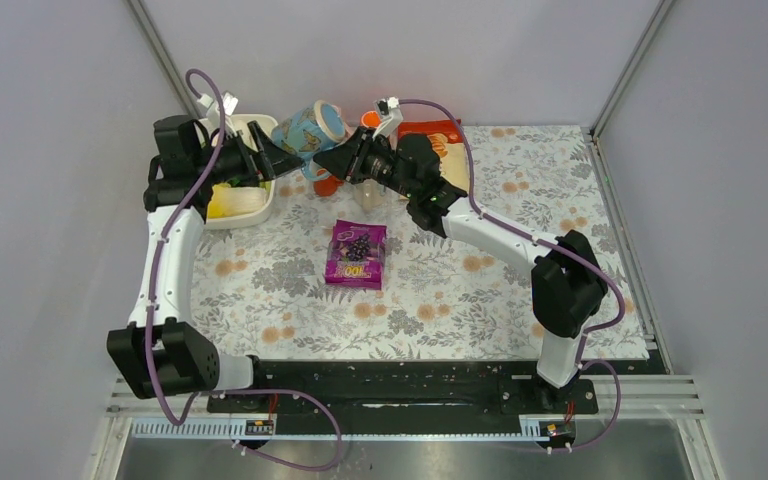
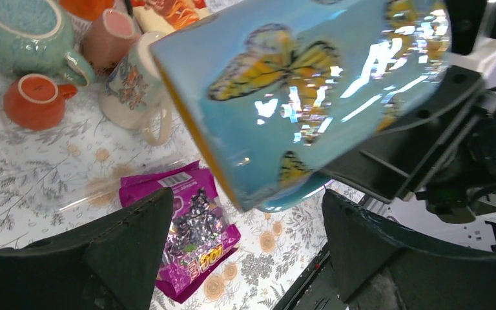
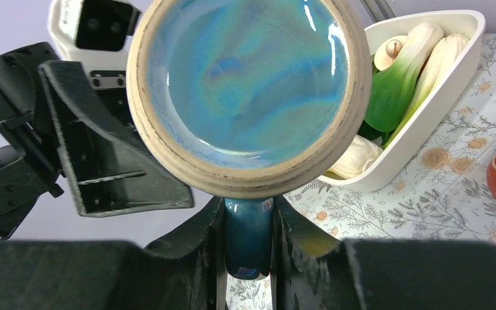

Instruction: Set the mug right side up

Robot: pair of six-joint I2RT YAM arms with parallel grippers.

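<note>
Right wrist | mug (image 3: 248, 90) glossy blue, butterflies, sideways | right end effector (image 3: 248, 248) clamps handle (image 3: 248, 223) | left end effector (image 2: 245, 213) spread wide

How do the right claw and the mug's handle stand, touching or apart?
Touching. The right wrist view shows the blue mug handle pinched between the two fingers of the right claw, with no gap on either side.

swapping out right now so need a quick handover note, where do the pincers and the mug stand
Right pincer: shut on the handle of the mug, holding it in the air above the table.
Left pincer: open, fingers either side of the mug body, no grip seen.
Done: mug is up and tipped roughly sideways.
Left: finish the turn, set it down upright, release.
</note>
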